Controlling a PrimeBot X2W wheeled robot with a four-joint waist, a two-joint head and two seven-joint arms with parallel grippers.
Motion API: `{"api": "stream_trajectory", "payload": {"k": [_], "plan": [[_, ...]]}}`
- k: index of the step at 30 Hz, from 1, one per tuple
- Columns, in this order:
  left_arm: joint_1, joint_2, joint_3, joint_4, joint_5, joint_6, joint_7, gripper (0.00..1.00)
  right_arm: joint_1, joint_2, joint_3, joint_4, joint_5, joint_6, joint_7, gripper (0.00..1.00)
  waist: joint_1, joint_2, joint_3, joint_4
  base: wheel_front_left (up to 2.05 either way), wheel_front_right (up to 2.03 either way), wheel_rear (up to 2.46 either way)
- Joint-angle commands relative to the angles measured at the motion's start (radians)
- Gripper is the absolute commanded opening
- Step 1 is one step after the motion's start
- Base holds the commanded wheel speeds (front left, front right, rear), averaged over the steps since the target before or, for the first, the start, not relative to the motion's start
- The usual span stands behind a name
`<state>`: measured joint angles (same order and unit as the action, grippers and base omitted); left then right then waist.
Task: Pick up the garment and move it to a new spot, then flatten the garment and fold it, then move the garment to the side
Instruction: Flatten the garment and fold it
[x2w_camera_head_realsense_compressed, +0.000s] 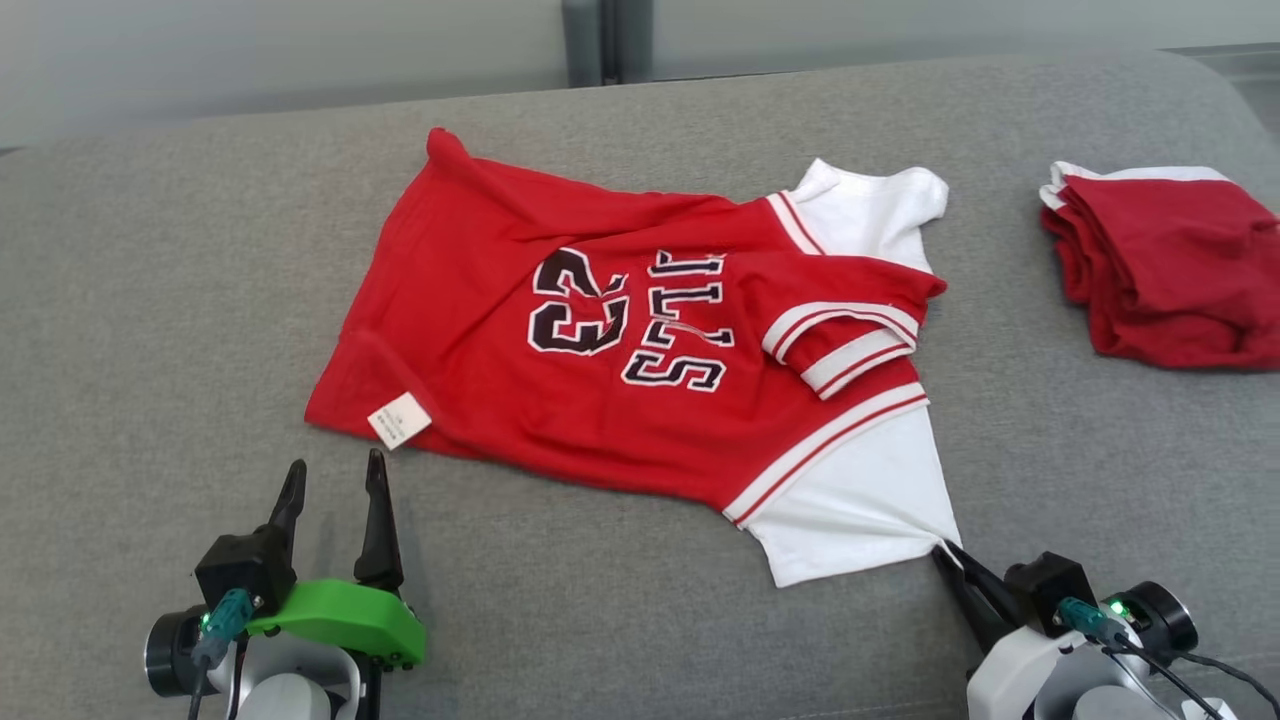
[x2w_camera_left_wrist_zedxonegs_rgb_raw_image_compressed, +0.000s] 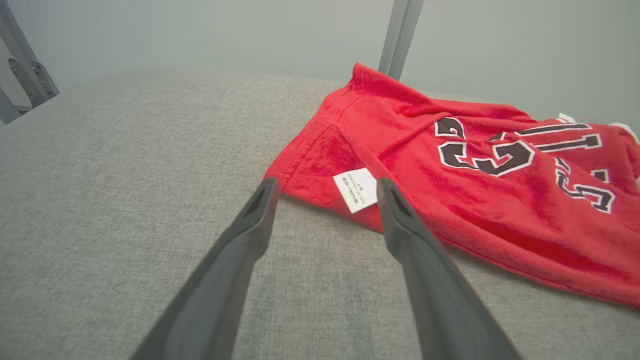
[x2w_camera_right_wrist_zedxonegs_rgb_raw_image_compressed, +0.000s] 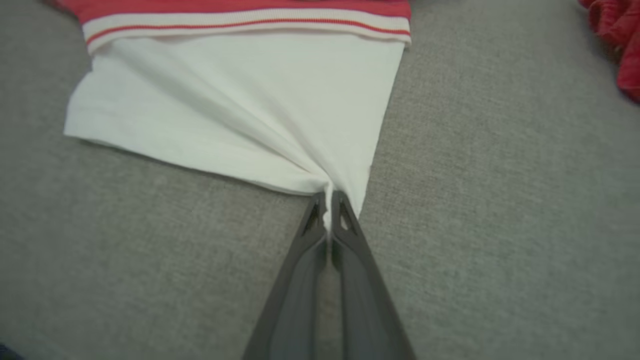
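A big grey cushion (x2w_camera_head_realsense_compressed: 180, 280) spreads out in front of the robot, with lots of bare room on its left and along the near side. The red shirt (x2w_camera_head_realsense_compressed: 600, 400) lies in the middle of it, mostly flat but wrinkly, with one stripy sleeve flopped over the front. Well off to the right sits a folded red pile (x2w_camera_head_realsense_compressed: 1170, 270), so there is less room that way. The right gripper (x2w_camera_right_wrist_zedxonegs_rgb_raw_image_compressed: 327, 197) is pinched tight on the corner of the near white sleeve (x2w_camera_head_realsense_compressed: 860, 510). The left gripper (x2w_camera_head_realsense_compressed: 336, 462) is spread wide and holds nothing. It sits just beside the shirt's bottom edge, by the little white tag (x2w_camera_head_realsense_compressed: 399, 420). I think this is the flattening step. Next, the left gripper likely needs to grab that edge so both can pull gently apart.
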<state>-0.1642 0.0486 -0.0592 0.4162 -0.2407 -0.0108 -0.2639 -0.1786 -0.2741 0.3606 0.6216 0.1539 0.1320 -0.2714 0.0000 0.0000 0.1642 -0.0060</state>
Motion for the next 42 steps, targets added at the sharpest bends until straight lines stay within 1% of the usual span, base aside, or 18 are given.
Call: {"api": "stream_trajectory", "payload": {"k": [1,5,6,7,8,12,16,20,27,32,36,42], "plan": [[0.005,0.004,0.01,0.006,0.008,0.006,0.0,1.0,0.043,-0.021,0.002,0.015,0.012,-0.003,0.013,0.0,0.0,0.0,-0.032,-0.06,0.0,0.0,0.0],[0.011,0.004,0.023,0.023,0.017,0.011,0.0,1.0,0.054,-0.031,-0.016,-0.006,0.036,-0.003,0.01,0.0,0.0,0.0,-0.039,-0.082,0.0,0.0,0.0],[0.012,0.004,0.025,0.026,0.019,0.013,0.0,1.0,0.053,-0.028,-0.022,-0.021,0.044,-0.003,0.008,0.2,0.0,0.0,-0.039,-0.087,0.0,0.0,0.0],[0.012,0.004,0.028,0.029,0.018,0.013,0.0,1.0,0.054,-0.025,-0.024,-0.036,0.056,-0.003,0.008,0.98,0.0,0.0,-0.039,-0.09,0.0,0.0,0.0],[0.011,0.004,0.032,0.031,0.018,0.014,0.0,1.0,0.054,-0.023,-0.026,-0.054,0.064,-0.003,0.008,1.0,0.0,0.0,-0.038,-0.093,0.0,0.0,0.0],[-0.008,0.004,0.05,0.022,0.021,0.021,0.0,1.0,0.061,-0.036,-0.037,-0.135,0.081,-0.002,0.008,1.0,0.0,0.0,-0.03,-0.099,0.0,0.0,0.0],[-0.05,0.004,0.07,0.018,0.045,0.015,0.0,1.0,0.065,-0.036,-0.083,-0.211,0.081,-0.002,0.007,1.0,0.0,0.0,-0.013,-0.102,0.0,0.0,0.0],[-0.098,0.004,0.085,0.033,0.075,0.004,0.0,1.0,0.043,-0.022,-0.118,-0.257,0.065,-0.002,0.007,1.0,0.0,0.0,0.009,-0.104,0.0,0.0,0.0],[-0.254,0.016,0.099,0.105,0.135,-0.026,0.0,1.0,-0.032,0.046,-0.174,-0.317,0.026,-0.002,0.007,1.0,0.0,0.0,0.088,-0.117,0.0,0.0,0.0],[-0.396,0.04,0.071,0.205,0.174,-0.051,0.0,1.0,-0.086,0.085,-0.174,-0.338,0.004,-0.002,0.007,1.0,0.0,0.0,0.158,-0.131,0.0,0.0,0.0],[-0.531,0.081,0.046,0.327,0.204,-0.065,0.0,1.0,-0.117,0.096,-0.165,-0.35,0.003,-0.002,0.007,1.0,0.0,0.0,0.205,-0.152,0.0,0.0,0.0],[-0.717,0.137,0.038,0.54,0.226,-0.04,0.011,1.0,-0.147,0.11,-0.172,-0.364,0.001,-0.002,0.007,1.0,0.0,0.0,0.264,-0.192,0.0,0.0,0.0]]}}
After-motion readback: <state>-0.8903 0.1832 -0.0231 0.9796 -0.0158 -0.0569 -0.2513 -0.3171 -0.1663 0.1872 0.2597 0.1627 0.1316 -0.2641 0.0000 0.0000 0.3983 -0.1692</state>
